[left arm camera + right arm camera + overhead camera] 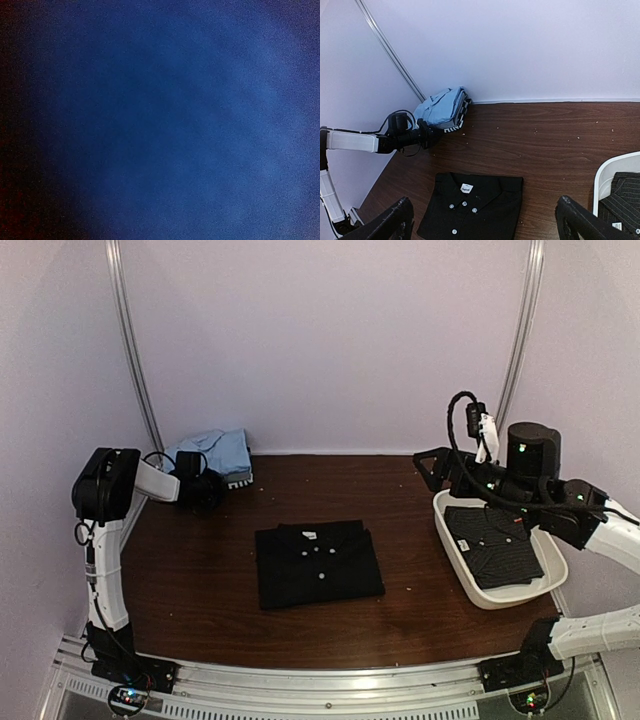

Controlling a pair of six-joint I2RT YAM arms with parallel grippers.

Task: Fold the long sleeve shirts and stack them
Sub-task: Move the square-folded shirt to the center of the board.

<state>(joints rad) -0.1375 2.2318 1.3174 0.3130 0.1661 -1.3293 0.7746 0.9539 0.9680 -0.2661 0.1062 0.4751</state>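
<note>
Nearest us, the metal rail runs along the near edge of the table, with both arm bases bolted to it. On the left, we see the left arm reaching to the far-left corner, where the left gripper is pressed against a pile of folded light-blue cloth lying by the back wall. Its wrist camera shows only blurred blue. The left gripper is clenched, but we cannot tell whether any cloth is caught in it.

At the middle of the table lies the black shirt, folded into a neat rectangle with its collar toward the far side and its small white buttons facing up. It is well apart from both grippers.

Further right, the right gripper hangs above the table just beside the far-left end of the white tub. Its jaws are spread wide with nothing between them. Inside the tub we find the patterned shirt, dark with fine pale lines, lying flat along the tub's bottom.
</note>
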